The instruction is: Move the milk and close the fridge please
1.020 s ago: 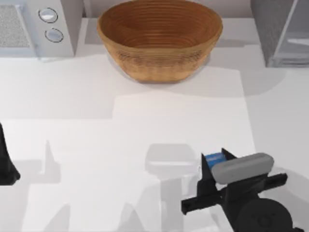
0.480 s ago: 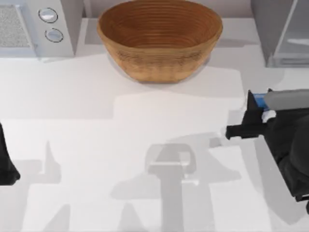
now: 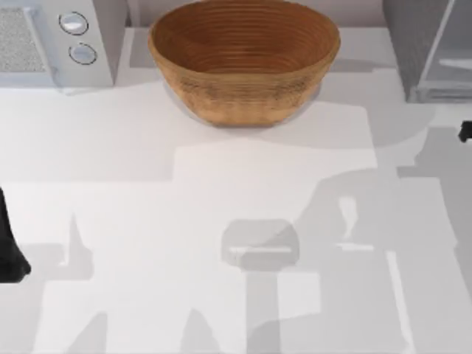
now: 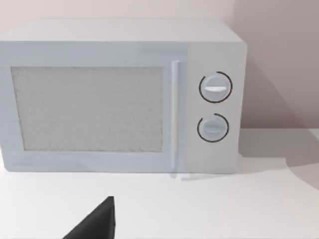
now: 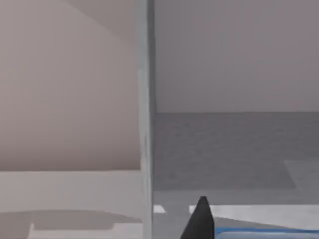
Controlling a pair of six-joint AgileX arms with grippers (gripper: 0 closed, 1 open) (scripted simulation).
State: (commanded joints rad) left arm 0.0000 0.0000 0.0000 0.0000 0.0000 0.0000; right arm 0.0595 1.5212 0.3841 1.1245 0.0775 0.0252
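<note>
**Right arm at fridge, milk partly hidden**

My right gripper [image 5: 202, 219] faces the fridge [image 5: 144, 119] door frame; finger state indeterminable. A blue strip of the milk [image 5: 259, 231] sits beside its fingertip, mostly cut off. Left arm [image 3: 11, 251] parked.

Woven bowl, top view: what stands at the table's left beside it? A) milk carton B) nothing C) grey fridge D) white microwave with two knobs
D: the white microwave with two round knobs stands left of the woven bowl; the fridge stands at the right.
</note>
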